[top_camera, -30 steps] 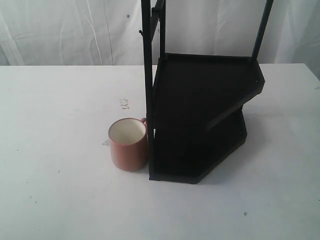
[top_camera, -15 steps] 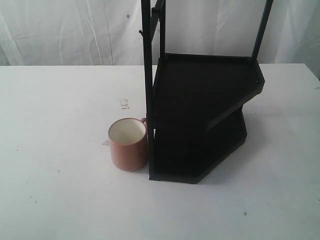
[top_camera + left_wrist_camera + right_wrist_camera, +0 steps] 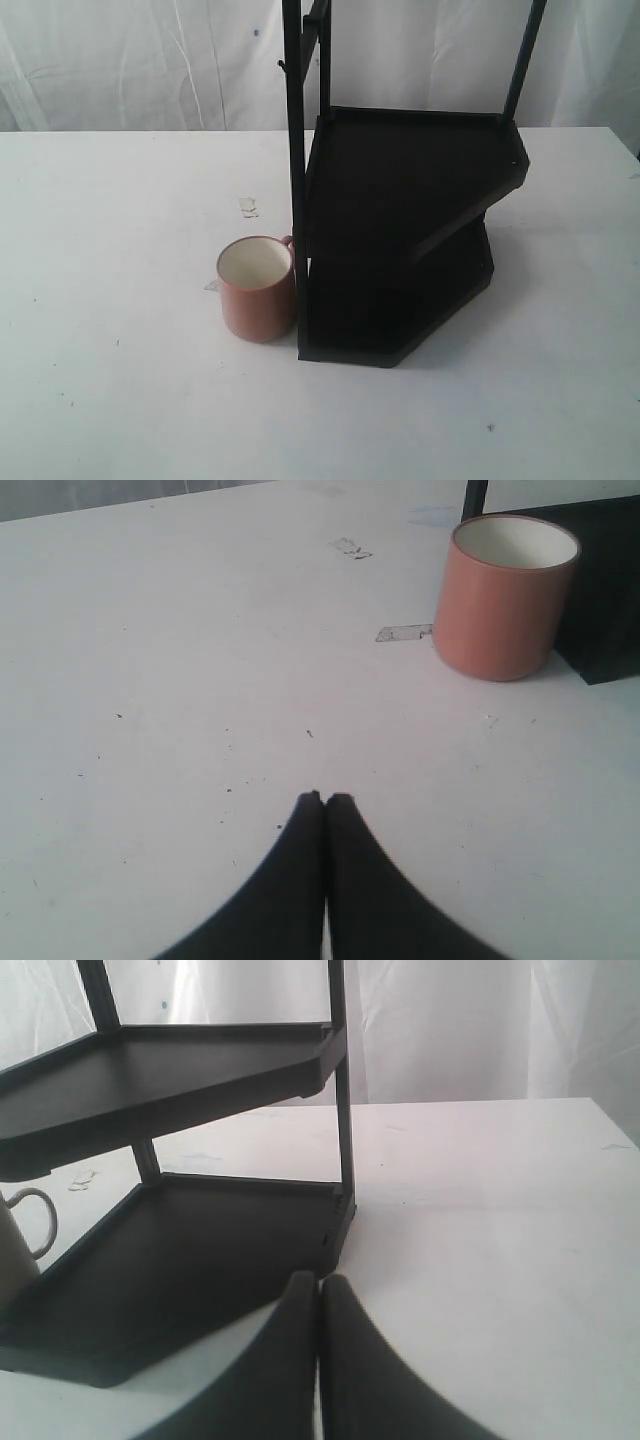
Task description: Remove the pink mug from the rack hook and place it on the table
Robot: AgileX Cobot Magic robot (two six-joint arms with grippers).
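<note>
The left end effector (image 3: pixel 325 800) has its two dark fingers pressed together, empty. The right end effector (image 3: pixel 319 1278) is closed the same way.

Pink, black and white.
Salmon-pink ceramic mug (image 3: pixel 256 305), cream-white inside; plain black two-shelf metal rack (image 3: pixel 400 180); flat white tabletop (image 3: pixel 120 380), dark-specked.

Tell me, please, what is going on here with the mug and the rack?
Nothing is being held right now. The pink mug stands upright on the table, close beside the upright bar of the black rack, and the rack hook is bare. The left gripper is shut and empty, low over the table a little way from the mug. The right gripper is also shut and empty, facing the rack's shelves. The job looks done.
</note>
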